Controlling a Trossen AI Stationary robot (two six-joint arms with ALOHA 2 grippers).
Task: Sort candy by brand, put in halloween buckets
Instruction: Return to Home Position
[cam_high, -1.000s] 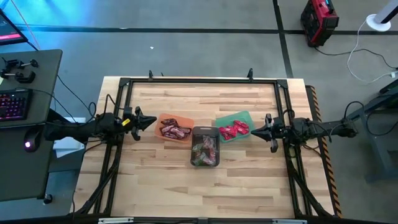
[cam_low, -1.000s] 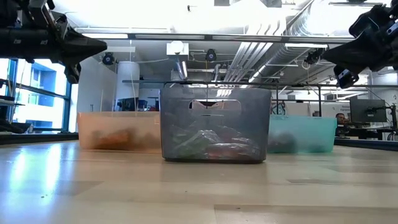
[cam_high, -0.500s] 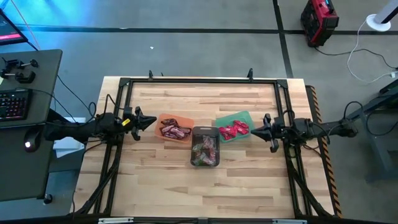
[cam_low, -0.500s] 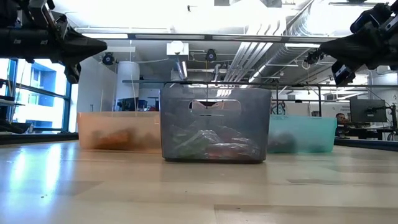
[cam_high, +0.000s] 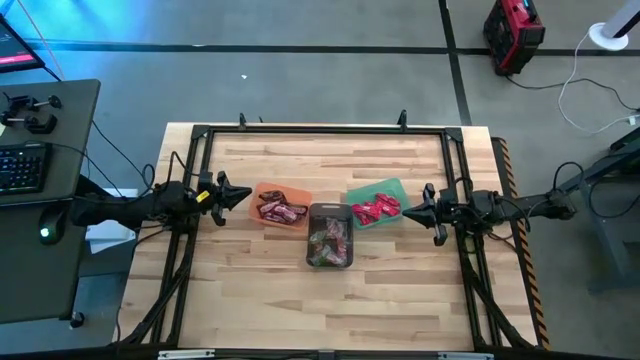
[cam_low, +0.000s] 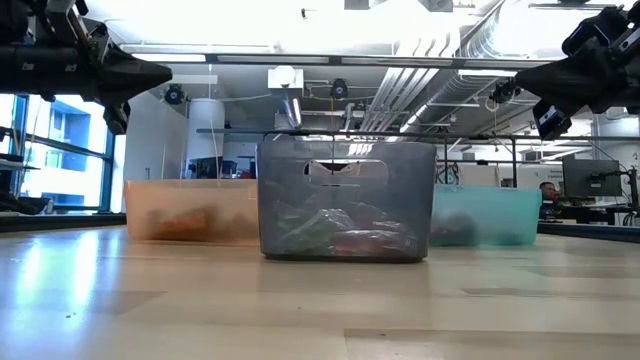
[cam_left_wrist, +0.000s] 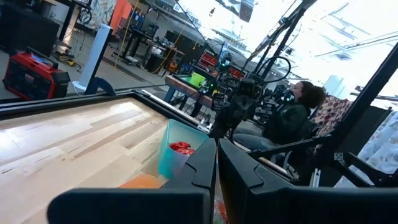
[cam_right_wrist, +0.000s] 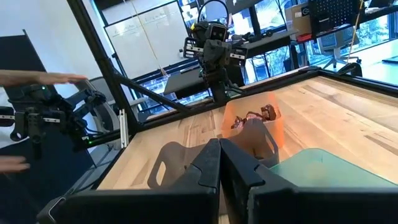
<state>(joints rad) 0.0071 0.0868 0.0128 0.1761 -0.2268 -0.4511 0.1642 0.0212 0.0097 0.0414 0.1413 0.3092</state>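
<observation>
Candy (cam_high: 280, 209) sits sorted in the orange bucket (cam_high: 258, 190), green bucket (cam_high: 395, 185) and grey bucket (cam_high: 329, 206); I see none loose on the table (cam_high: 300, 300). Left claw (cam_high: 243, 193) and right claw (cam_high: 408, 212) flank them, pressed together, empty; sorting looks finished.
</observation>
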